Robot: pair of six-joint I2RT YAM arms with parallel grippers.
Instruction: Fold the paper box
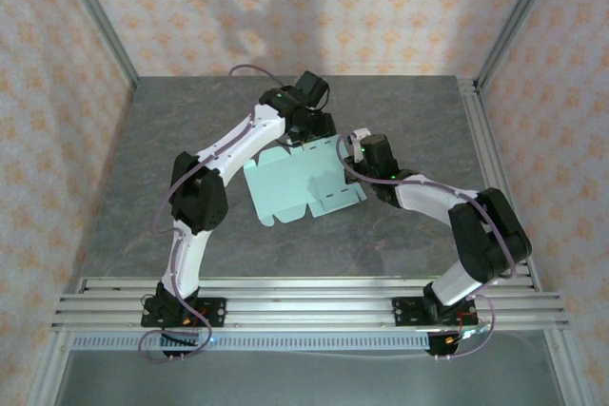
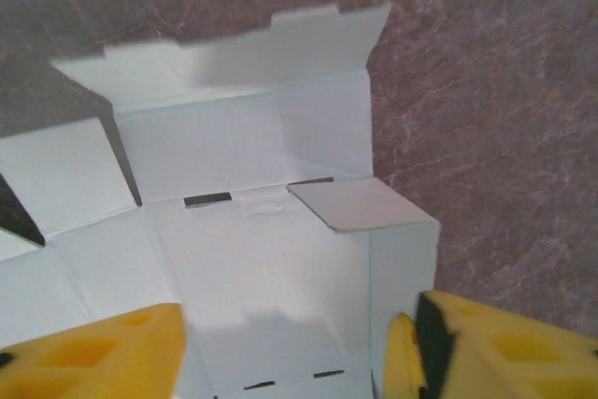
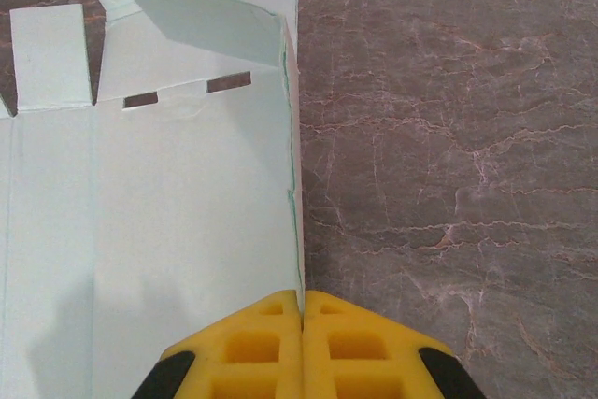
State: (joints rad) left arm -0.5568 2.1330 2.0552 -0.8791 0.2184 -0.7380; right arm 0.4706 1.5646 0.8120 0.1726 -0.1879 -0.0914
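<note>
paper box point(image 1: 303, 183) centre of worktop point(image 1: 190, 149), mostly flat, one side wall up. right fingers point(image 3: 252, 348) pinched on that wall's edge, 3 o'clock. left fingers point(image 2: 93, 352) wide, straddling 12 o'clock end.

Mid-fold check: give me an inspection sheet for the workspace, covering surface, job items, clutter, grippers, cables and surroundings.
Surface: grey marbled tabletop.
Job's things: paper box, pale mint, mostly flat, one side wall and a flap raised.
Clutter: nothing seen.
Grippers: left gripper open over the box; right gripper shut on the raised wall's edge.
Cables: purple cable looping above the left arm.
Surroundings: patterned wall panels; aluminium rails at the near edge.
</note>
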